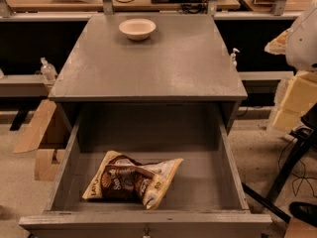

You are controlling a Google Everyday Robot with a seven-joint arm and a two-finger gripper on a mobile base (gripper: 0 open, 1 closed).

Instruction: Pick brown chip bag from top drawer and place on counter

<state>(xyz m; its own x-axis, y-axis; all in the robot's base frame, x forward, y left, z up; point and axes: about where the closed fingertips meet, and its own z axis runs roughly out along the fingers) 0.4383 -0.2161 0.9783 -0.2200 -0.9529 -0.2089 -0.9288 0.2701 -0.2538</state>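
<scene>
The brown chip bag [132, 178] lies crumpled on the flat grey bottom of the open top drawer [62, 175], left of centre and near the front wall. Its dark brown middle with white lettering and a round shell logo faces up. The grey counter [163, 63] is the cabinet's top, just above and behind the drawer. My gripper is in view. Its white rounded body shows at the right edge, above and to the right of the counter.
A cream bowl [137, 29] stands near the counter's back edge, left of centre. A light wooden bench [124, 1] with cables runs behind. A small bottle [48, 69] stands on a shelf at the left. My gripper's yellow fingers and black stand legs [292, 167] are at the right.
</scene>
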